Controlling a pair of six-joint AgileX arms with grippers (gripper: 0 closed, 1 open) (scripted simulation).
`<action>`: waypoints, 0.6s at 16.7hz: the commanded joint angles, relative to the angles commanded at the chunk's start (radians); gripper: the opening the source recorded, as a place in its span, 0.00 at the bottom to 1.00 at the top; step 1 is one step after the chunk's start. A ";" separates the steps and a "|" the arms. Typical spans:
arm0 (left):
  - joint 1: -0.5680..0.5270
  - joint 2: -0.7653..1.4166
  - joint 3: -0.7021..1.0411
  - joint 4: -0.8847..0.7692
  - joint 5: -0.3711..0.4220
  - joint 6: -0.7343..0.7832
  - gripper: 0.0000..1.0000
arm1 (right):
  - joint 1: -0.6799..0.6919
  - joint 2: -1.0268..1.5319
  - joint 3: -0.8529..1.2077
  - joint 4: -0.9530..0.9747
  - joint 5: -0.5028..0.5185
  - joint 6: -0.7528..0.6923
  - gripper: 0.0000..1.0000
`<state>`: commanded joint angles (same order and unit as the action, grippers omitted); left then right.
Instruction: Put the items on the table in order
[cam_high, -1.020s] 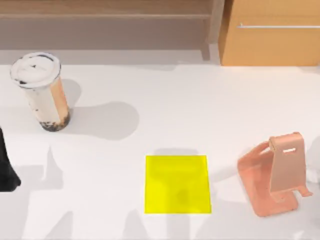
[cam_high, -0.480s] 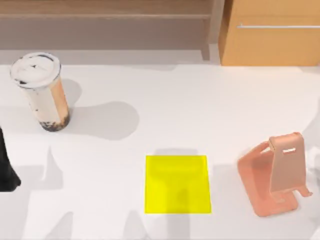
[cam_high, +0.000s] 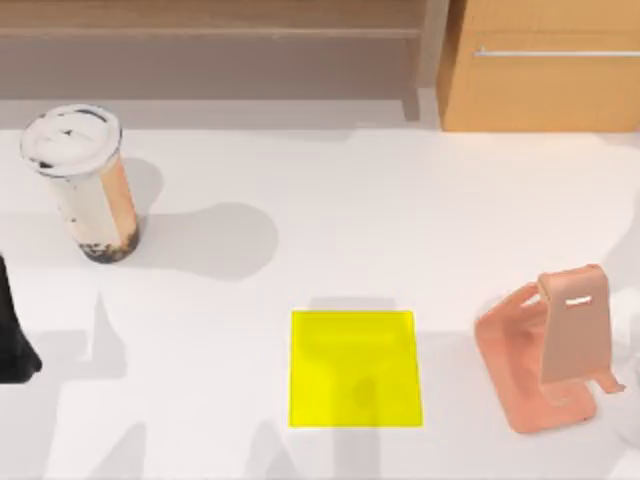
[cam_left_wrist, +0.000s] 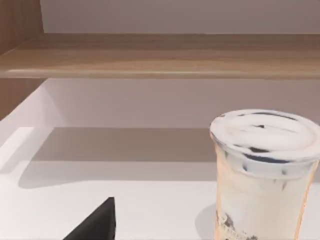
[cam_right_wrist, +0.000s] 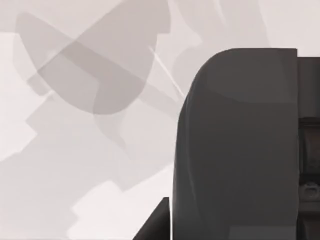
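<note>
A white-lidded clear cup of brown bubble tea (cam_high: 82, 185) stands upright at the table's (cam_high: 400, 220) back left. It rises close by in the left wrist view as the cup (cam_left_wrist: 265, 175). My left gripper (cam_high: 12, 345) is a dark shape at the left edge, in front of the cup and apart from it. A dark grey computer mouse (cam_right_wrist: 240, 145) sits close in the right wrist view, held off the white surface. My right gripper (cam_right_wrist: 235, 222) is shut on it, with one dark fingertip (cam_right_wrist: 156, 220) beside its edge.
A flat yellow square mat (cam_high: 355, 367) lies at the front middle. A pink phone stand (cam_high: 550, 350) stands to its right. A wooden cabinet (cam_high: 540, 70) and a low wooden shelf (cam_high: 210, 30) line the back edge. Arm shadows cross the table's front.
Only the faint shadows over the yellow mat and the table's front right shift slightly. Cup, mat, stand and left gripper stay where they were.
</note>
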<state>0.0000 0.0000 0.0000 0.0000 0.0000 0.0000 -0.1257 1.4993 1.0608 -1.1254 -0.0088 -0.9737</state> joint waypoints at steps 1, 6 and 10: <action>0.000 0.000 0.000 0.000 0.000 0.000 1.00 | 0.010 0.000 0.012 -0.002 0.003 0.020 0.00; 0.000 0.000 0.000 0.000 0.000 0.000 1.00 | 0.119 0.006 0.145 -0.025 0.028 0.277 0.00; 0.000 0.000 0.000 0.000 0.000 0.000 1.00 | 0.262 0.035 0.297 -0.042 0.048 0.619 0.00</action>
<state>0.0000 0.0000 0.0000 0.0000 0.0000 0.0000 0.1364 1.5344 1.3579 -1.1674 0.0388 -0.3548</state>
